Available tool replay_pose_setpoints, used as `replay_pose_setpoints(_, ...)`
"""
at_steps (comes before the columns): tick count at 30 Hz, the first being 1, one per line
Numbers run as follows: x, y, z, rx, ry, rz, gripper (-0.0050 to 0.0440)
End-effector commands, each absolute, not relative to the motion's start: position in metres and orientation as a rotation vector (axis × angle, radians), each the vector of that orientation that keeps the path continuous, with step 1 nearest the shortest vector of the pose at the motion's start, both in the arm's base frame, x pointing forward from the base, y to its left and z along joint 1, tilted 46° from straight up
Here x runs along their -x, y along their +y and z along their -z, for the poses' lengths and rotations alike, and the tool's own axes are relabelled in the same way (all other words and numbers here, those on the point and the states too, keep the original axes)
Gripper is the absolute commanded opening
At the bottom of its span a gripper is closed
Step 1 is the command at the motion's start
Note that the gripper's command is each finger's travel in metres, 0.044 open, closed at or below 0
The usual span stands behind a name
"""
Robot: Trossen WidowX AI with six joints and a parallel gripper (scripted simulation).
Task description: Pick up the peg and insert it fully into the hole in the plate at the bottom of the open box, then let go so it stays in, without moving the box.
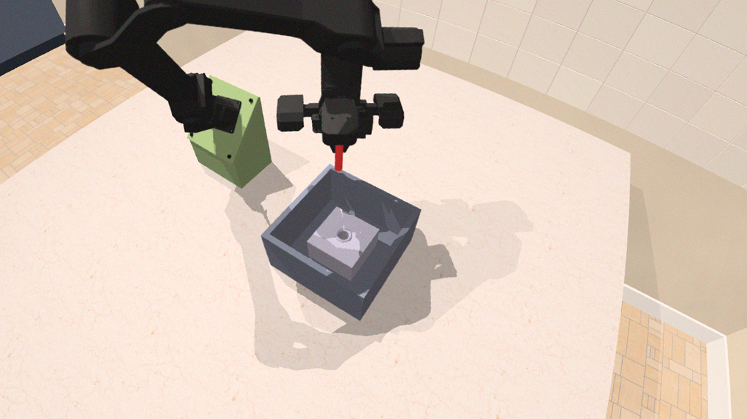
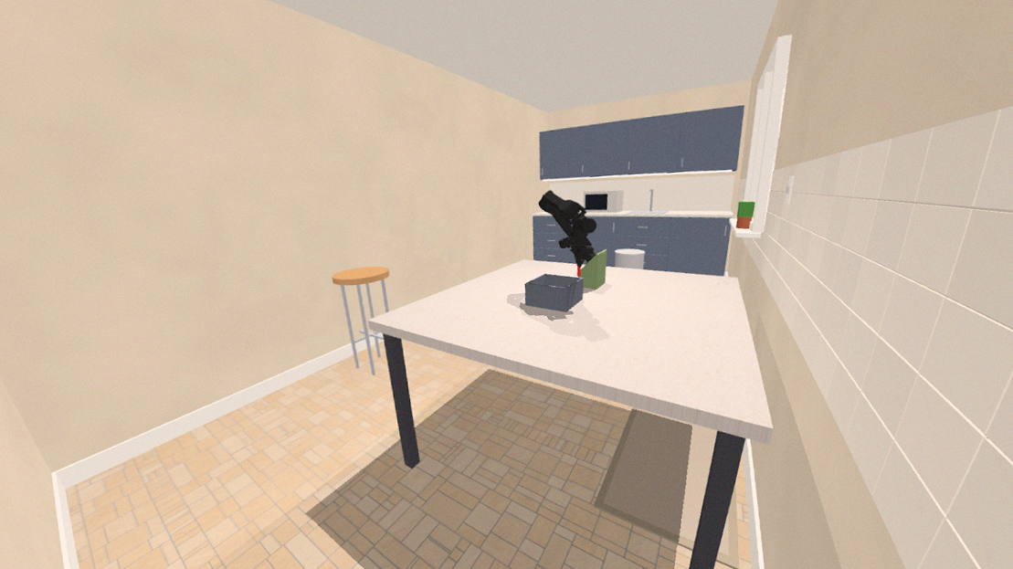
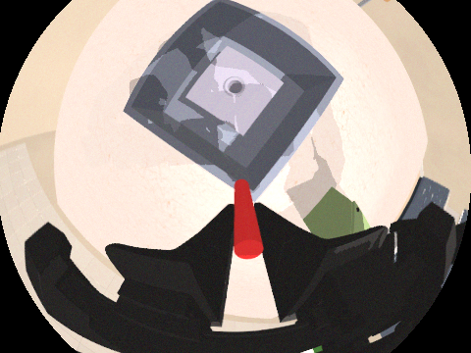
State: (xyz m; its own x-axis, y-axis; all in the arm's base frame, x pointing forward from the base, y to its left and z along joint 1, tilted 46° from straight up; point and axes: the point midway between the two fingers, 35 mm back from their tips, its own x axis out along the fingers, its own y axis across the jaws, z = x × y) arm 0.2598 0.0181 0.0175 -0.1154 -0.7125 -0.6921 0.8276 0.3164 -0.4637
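Note:
My gripper is shut on the red peg, which hangs upright from the fingers, tip down. It is in the air above the far corner of the open grey box, outside its middle. Inside the box lies a pale grey plate with a round hole in its top. The peg's tip is level with or a little above the box rim and off to the side of the hole.
A green wedge-shaped block holding the arm's base stands close behind the box. The table ends at a tiled wall on one side. A stool stands beside the table.

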Motion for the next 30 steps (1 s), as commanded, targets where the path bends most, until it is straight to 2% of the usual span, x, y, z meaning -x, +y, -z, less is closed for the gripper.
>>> replay_pose_setpoints(1,-0.271,0.013,-0.027,-0.155,1.051,1.308,0.0000)
replay_pose_setpoints(30,-0.315,-0.039,-0.072,-0.152,1.048,1.311,0.0000)
